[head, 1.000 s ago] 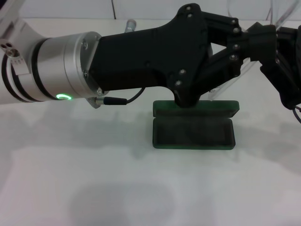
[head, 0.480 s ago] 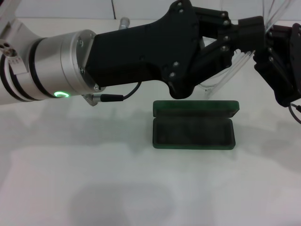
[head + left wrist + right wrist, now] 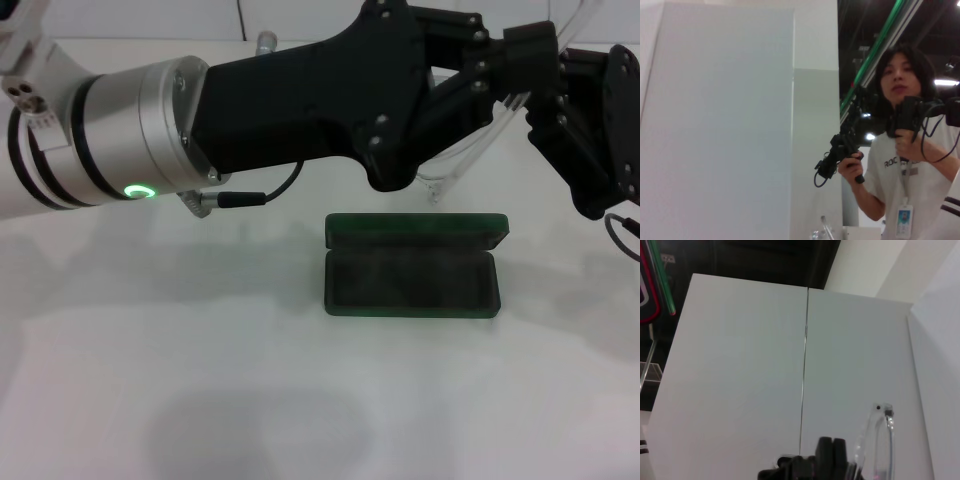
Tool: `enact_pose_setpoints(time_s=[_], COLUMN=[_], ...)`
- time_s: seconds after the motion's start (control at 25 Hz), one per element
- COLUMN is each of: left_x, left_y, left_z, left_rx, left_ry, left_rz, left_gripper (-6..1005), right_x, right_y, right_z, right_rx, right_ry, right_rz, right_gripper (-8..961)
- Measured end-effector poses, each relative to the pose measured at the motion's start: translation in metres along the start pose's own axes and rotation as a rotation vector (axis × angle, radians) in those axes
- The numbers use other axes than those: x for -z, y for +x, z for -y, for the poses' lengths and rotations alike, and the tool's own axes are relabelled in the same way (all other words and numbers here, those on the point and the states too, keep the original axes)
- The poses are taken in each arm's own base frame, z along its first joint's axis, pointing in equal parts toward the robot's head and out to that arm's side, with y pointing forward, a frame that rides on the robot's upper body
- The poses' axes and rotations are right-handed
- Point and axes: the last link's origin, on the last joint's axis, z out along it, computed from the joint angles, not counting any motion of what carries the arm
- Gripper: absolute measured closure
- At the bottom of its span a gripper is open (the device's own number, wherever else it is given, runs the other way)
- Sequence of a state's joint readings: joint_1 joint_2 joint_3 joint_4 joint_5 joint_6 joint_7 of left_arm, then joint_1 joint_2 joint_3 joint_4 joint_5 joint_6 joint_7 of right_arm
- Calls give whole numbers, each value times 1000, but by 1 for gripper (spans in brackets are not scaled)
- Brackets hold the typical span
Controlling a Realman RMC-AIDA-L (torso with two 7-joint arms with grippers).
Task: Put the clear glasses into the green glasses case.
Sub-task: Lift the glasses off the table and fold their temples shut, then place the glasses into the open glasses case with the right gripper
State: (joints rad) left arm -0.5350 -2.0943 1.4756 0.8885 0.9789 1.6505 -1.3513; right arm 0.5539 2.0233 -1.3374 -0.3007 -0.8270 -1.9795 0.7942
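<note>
The green glasses case [image 3: 410, 278] lies open on the white table, lid folded back, dark inside bare. Above and behind it the clear glasses [image 3: 462, 165] hang in the air, one lens low and the thin arms rising to the upper right. My left gripper [image 3: 535, 45] reaches across from the left, its fingers closed together on the frame. My right gripper [image 3: 566, 88] meets it from the right, close against the glasses. The right wrist view shows a glasses [image 3: 881, 437] hinge and arm just beside that gripper.
White table [image 3: 250, 400] spreads in front of and to the left of the case. A white panel wall stands behind. The left arm's silver cuff [image 3: 130, 140] and cable plug [image 3: 235, 199] hang over the table left of the case.
Both grippers and the glasses have stayed well above the case. The right gripper has shifted slightly left. The case has not moved.
</note>
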Motion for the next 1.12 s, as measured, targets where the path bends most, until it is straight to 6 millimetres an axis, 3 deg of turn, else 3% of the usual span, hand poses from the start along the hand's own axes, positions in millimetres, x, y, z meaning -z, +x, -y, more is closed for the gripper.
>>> enact_pose_setpoints(time_s=[0.88, 1.12], left_x=[3, 26], left_y=[-2, 2], left_z=[-4, -16], left_rx=[-3, -3], left_ry=[-13, -37], left_rz=[6, 23], left_gripper=[940, 940], right_x=[5, 14], right_y=[-1, -8], right_z=[0, 4], right_rx=[14, 28], right_ry=[30, 62], right_rz=[5, 7], right_gripper=[898, 898])
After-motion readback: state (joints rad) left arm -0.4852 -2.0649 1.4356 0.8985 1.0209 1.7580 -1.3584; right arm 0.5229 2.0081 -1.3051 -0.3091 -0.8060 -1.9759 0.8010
